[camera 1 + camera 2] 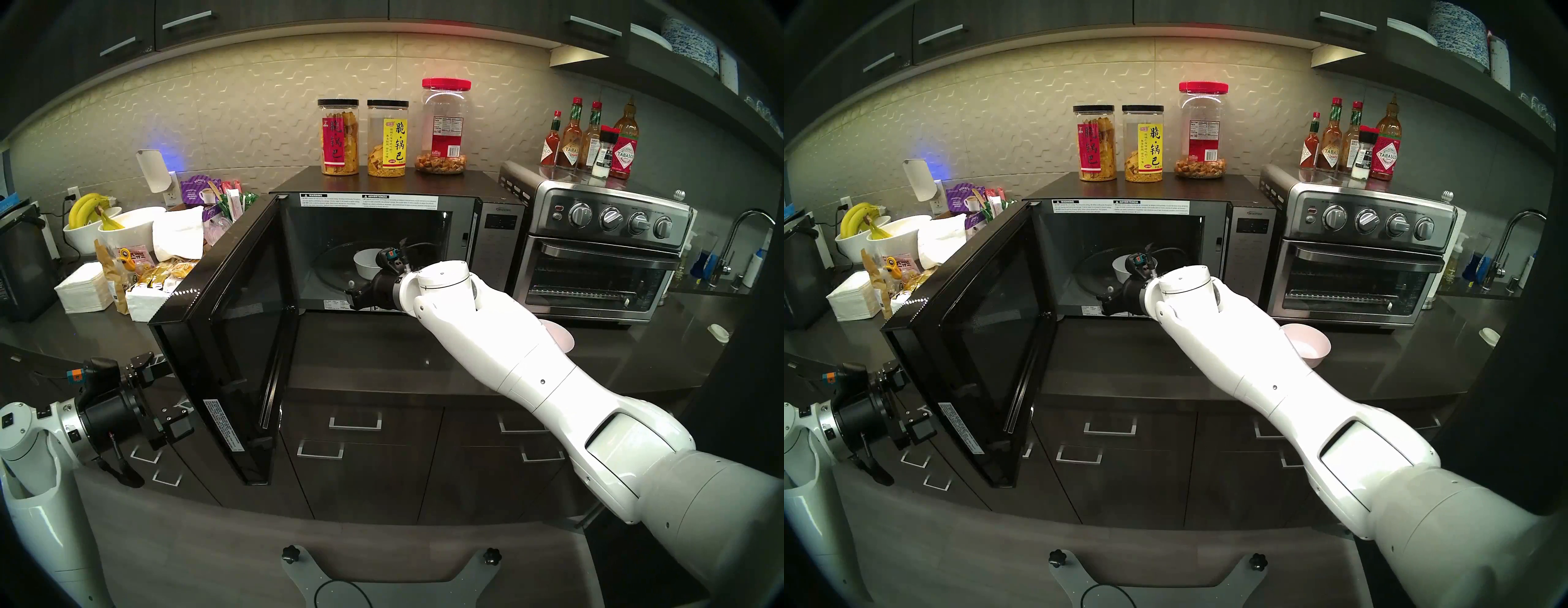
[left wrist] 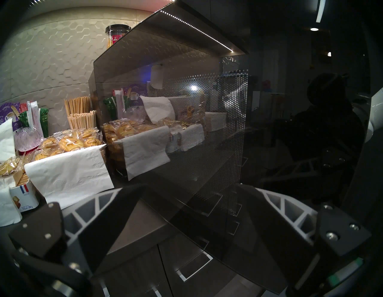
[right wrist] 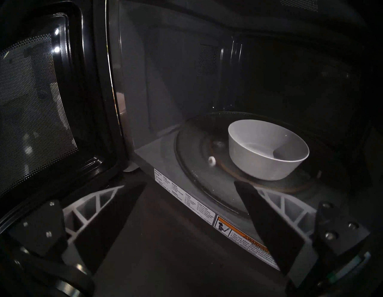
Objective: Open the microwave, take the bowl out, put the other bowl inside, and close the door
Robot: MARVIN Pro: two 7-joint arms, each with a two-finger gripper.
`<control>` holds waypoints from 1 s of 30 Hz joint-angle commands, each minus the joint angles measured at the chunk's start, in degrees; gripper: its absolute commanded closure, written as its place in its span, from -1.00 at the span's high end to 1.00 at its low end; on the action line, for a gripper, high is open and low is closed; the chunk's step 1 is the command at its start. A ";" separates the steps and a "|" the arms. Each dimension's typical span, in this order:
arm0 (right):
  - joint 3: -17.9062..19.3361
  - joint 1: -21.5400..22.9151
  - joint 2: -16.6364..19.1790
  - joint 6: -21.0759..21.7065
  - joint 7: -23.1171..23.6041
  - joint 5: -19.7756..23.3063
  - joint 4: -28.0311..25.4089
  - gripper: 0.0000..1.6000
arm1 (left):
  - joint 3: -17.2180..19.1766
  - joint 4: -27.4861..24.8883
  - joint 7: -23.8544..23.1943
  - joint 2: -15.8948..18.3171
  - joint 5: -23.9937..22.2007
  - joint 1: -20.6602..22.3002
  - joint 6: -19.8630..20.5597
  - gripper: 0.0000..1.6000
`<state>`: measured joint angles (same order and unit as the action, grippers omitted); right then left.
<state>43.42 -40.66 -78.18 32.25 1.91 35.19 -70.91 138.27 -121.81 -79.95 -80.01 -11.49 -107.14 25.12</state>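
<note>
Right gripper (image 3: 189, 215) fingers spread wide at the microwave (image 1: 382, 204) mouth, holding nothing. I see the bowl (image 3: 267, 149) just ahead on the glass turntable (image 3: 199, 166), untouched; left gripper (image 2: 186, 217) open beside the open door (image 1: 237, 322).

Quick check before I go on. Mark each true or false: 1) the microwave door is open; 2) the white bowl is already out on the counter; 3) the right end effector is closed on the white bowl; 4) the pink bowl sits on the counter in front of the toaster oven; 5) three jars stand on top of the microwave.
1) True: the microwave door stands swung wide open.
2) False: the white bowl is still inside, on the glass turntable.
3) False: the right end effector is open at the microwave's mouth, short of the bowl.
4) True: the pink bowl sits there, partly hidden by the right arm; the toaster oven is behind it.
5) True: three jars stand there.
</note>
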 commanded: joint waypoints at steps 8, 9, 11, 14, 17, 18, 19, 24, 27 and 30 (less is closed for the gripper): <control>0.41 5.13 -6.03 -1.15 -0.46 -0.86 5.55 1.00 | -0.06 -0.81 -0.45 0.14 -0.25 -0.07 -0.07 1.00; 0.43 5.32 -6.22 -1.17 -0.46 -0.91 5.86 1.00 | -0.06 -0.81 -0.45 0.14 -0.25 -0.07 -0.07 1.00; 0.43 5.61 -6.57 -1.31 -0.46 -1.09 6.46 1.00 | -0.06 -0.81 -0.45 0.14 -0.25 -0.07 -0.07 1.00; 0.44 6.20 -7.30 -1.66 -0.62 -1.48 7.64 1.00 | -0.06 -0.81 -0.45 0.14 -0.25 -0.07 -0.06 1.00; 0.75 6.66 -8.08 -1.94 -0.78 -1.55 8.65 1.00 | -0.06 -0.81 -0.45 0.14 -0.25 -0.06 -0.06 1.00; 0.80 6.80 -8.32 -2.05 -0.76 -1.62 9.02 1.00 | -0.06 -0.81 -0.45 0.14 -0.25 -0.07 -0.06 1.00; 0.84 6.91 -8.60 -2.19 -0.82 -1.68 9.39 1.00 | -0.06 -0.81 -0.45 0.14 -0.25 -0.07 -0.06 1.00; 0.83 7.48 -9.66 -3.04 -0.99 -2.30 11.14 1.00 | -0.05 -0.82 -0.46 0.14 -0.25 -0.07 -0.06 1.00; 0.90 7.90 -10.35 -3.55 -0.98 -2.58 12.34 1.00 | -0.05 -0.82 -0.46 0.14 -0.25 -0.07 -0.06 1.00; 0.91 8.36 -11.04 -4.13 -0.94 -2.89 13.69 1.00 | -0.05 -0.83 -0.47 0.14 -0.25 -0.07 -0.06 1.00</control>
<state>44.04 -35.32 -86.40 30.01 0.72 32.51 -58.21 138.27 -121.81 -79.94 -80.01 -11.46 -107.12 25.13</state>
